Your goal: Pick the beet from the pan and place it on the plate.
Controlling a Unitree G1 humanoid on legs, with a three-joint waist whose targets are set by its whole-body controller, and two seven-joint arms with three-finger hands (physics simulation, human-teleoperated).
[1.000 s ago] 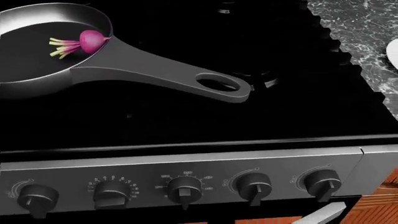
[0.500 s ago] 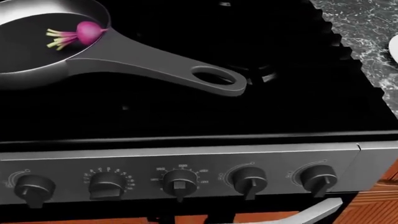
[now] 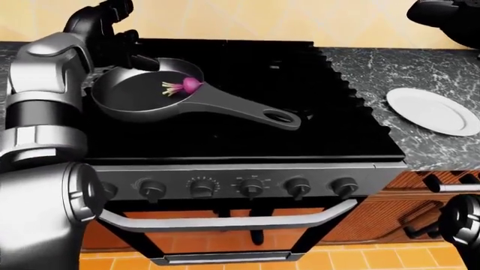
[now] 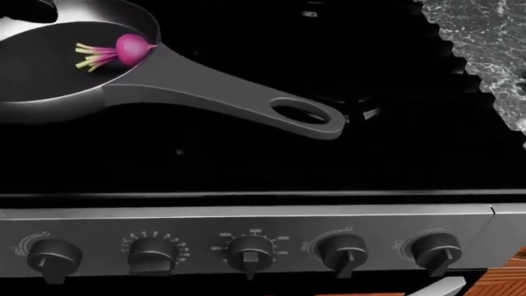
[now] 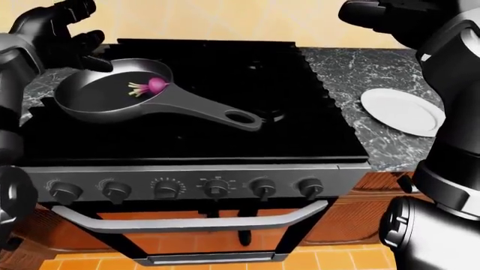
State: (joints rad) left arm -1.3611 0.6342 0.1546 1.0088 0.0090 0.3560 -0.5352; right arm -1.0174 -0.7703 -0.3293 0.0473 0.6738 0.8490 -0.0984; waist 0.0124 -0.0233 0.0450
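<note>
A magenta beet (image 3: 191,85) with pale green stalks lies in a grey pan (image 3: 120,107), against the rim where the long handle (image 4: 238,98) starts. The pan sits at the upper left of the black stove (image 3: 247,135). My left hand (image 5: 79,39) hovers over the pan's left rim with its dark fingers spread open, a little left of the beet and not touching it. A white plate (image 5: 401,109) rests on the marbled counter to the stove's right. My right hand (image 5: 378,16) is raised high above the counter, above the plate and to its left; its fingers are hard to read.
The pan handle points toward the lower right across the stove top. A row of knobs (image 3: 251,187) and the oven door handle (image 3: 225,222) run along the bottom of the stove. A yellow wall lies beyond the dark marbled counter (image 3: 420,73).
The head camera has shifted, so the pan and beet now sit slightly lower and to the right in the picture. The plate's edge has left the head view, and the pan and beet themselves stay put.
</note>
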